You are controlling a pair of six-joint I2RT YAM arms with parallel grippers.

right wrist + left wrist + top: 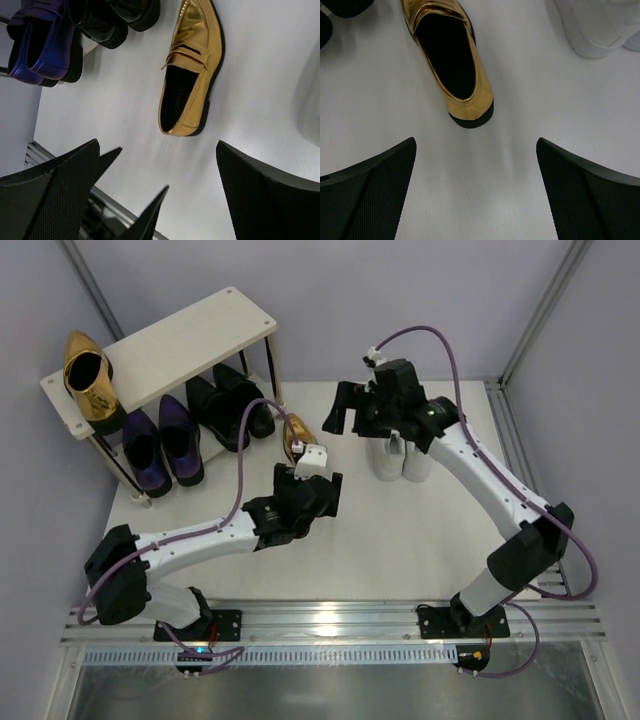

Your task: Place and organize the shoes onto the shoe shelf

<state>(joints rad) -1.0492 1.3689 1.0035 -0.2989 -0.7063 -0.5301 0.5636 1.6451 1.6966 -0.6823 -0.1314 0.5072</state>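
Loafer: gold loafer on desk, heel toward left claw, toe pointing straight away | left claw: wide open, empty, nearer | right claw: open, empty

Left arm, right arm extended; jaws wide apart, empty.

You see the shelf at upper left. One gold loafer sits at the left end of its top board. The purple pair and black pair sit side by side underneath. The second gold loafer lies sole-down near frame centre, off the shelf, with the white sneakers right of it.
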